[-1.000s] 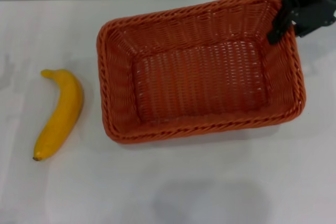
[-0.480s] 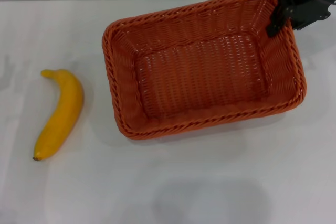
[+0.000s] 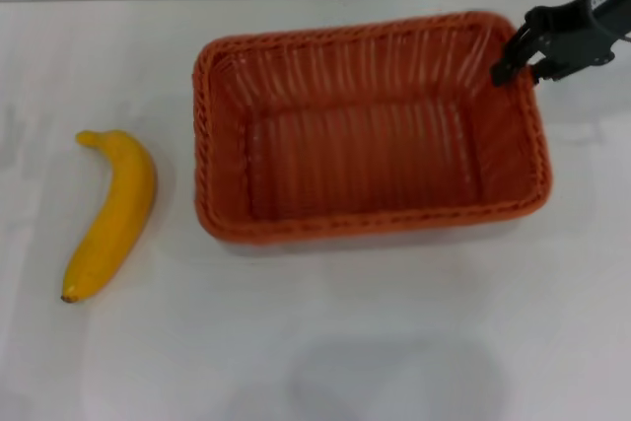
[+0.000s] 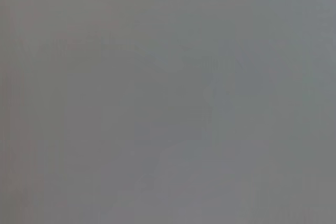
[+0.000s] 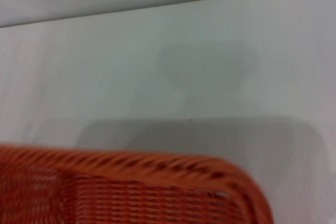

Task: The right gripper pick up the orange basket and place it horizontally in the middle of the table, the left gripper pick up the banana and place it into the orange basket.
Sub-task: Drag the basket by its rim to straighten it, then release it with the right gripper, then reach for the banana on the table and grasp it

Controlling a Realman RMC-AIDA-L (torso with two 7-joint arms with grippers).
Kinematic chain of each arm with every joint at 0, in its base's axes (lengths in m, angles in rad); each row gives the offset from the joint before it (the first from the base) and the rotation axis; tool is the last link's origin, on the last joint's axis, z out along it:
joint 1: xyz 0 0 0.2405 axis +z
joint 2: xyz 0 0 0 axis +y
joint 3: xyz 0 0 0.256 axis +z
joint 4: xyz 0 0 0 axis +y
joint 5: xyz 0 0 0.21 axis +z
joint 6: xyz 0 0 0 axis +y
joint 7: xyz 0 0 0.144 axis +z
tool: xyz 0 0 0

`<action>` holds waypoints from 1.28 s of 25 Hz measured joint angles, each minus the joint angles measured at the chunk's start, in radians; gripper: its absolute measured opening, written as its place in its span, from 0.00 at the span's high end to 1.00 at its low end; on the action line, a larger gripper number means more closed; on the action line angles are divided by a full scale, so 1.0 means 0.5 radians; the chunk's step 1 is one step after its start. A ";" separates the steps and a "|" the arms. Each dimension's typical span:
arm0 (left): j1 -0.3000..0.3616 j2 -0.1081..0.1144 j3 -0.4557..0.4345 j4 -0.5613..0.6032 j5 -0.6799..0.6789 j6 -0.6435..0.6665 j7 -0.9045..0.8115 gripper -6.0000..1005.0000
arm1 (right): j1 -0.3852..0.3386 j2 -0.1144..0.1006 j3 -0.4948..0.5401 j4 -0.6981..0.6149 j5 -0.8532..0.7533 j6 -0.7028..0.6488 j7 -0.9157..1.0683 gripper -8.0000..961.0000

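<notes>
White table [image 3: 394,342] fills our view; we clamp our right gripper [image 3: 515,58] on the orange basket [image 3: 365,135] at its far right corner to square it, banana [image 3: 111,212] lying well left, waiting

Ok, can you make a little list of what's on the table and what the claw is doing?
basket: orange basket, nothing inside it
banana: banana lying on the table, apart from the basket on the robot's left
right claw: right gripper clamped on the basket's far right corner
left claw: not in view
</notes>
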State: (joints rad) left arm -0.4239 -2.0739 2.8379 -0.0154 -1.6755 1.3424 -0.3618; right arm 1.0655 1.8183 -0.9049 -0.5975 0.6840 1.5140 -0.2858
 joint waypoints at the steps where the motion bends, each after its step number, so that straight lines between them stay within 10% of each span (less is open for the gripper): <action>1: 0.001 0.000 0.000 0.000 -0.001 0.000 0.000 0.11 | -0.004 0.000 -0.001 0.000 -0.001 -0.004 -0.010 0.71; 15: -0.001 0.000 0.000 0.000 0.005 0.006 -0.001 0.11 | -0.126 -0.042 0.083 -0.074 0.006 0.025 -0.048 0.25; 23: 0.005 0.000 -0.012 -0.001 -0.004 0.019 0.012 0.11 | -0.496 -0.016 0.776 -0.293 0.359 -0.010 -0.498 0.11; 27: 0.003 -0.001 -0.016 -0.003 -0.004 -0.041 0.021 0.11 | -0.725 0.036 0.895 -0.302 0.802 -0.104 -0.830 0.09; 32: 0.008 -0.009 -0.007 0.001 0.002 -0.107 0.019 0.11 | -1.173 0.239 1.019 -0.204 1.830 -0.436 -1.806 0.09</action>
State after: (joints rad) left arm -0.4198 -2.0783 2.8343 -0.0147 -1.6744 1.2890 -0.3522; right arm 0.4789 1.9376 -0.3952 -0.6996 1.5989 1.2961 -1.1888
